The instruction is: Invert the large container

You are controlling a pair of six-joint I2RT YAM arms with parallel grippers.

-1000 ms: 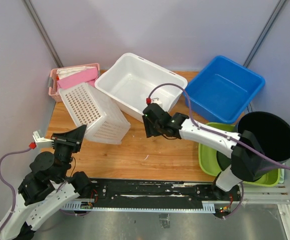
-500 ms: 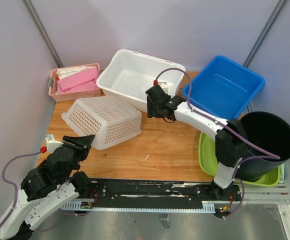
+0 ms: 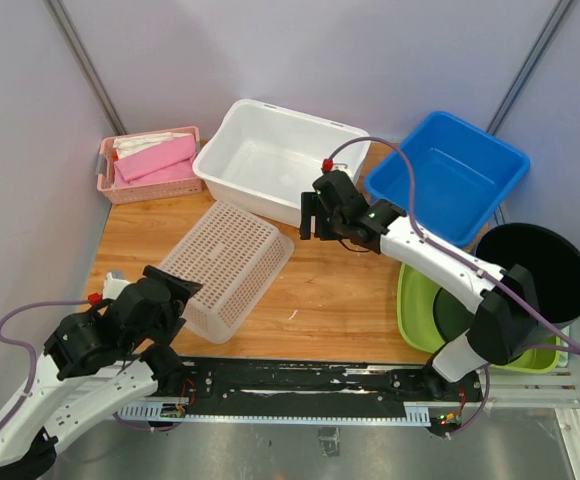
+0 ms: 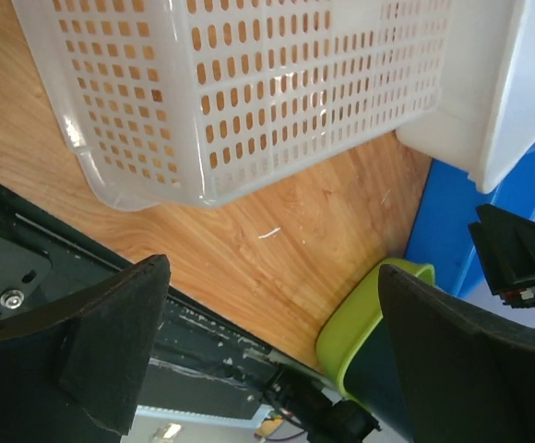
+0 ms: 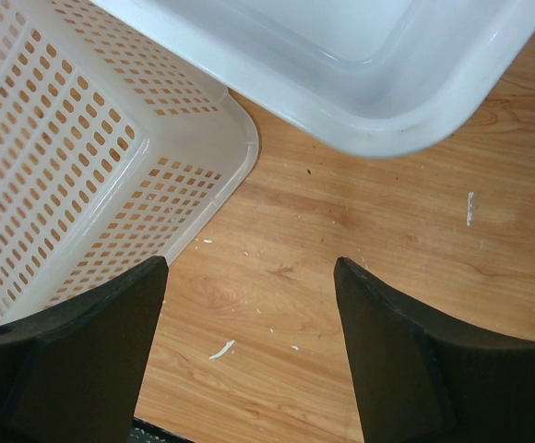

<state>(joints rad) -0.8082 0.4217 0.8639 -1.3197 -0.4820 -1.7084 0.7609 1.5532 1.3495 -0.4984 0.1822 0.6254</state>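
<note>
The large container (image 3: 225, 265), a white perforated basket, lies bottom up on the wooden table (image 3: 320, 300), slanting from centre to front left. It fills the top of the left wrist view (image 4: 249, 83) and the left of the right wrist view (image 5: 65, 157). My left gripper (image 3: 175, 295) hangs open just off the basket's near-left rim, with only table and frame between its fingers (image 4: 272, 277). My right gripper (image 3: 310, 215) is open too, over bare wood (image 5: 249, 268) between the basket's far corner and a white tub, touching neither.
A solid white tub (image 3: 270, 160) sits at the back, its near corner close to the basket. A pink basket (image 3: 150, 165) stands back left, a blue tub (image 3: 450, 175) back right. A green basin (image 3: 415, 310) and black bucket (image 3: 535, 270) fill the right edge.
The basket went from tilted on edge to bottom up and slid toward the front right. My left gripper let go of it and opened wide. The right arm lifted off the tub's rim.
</note>
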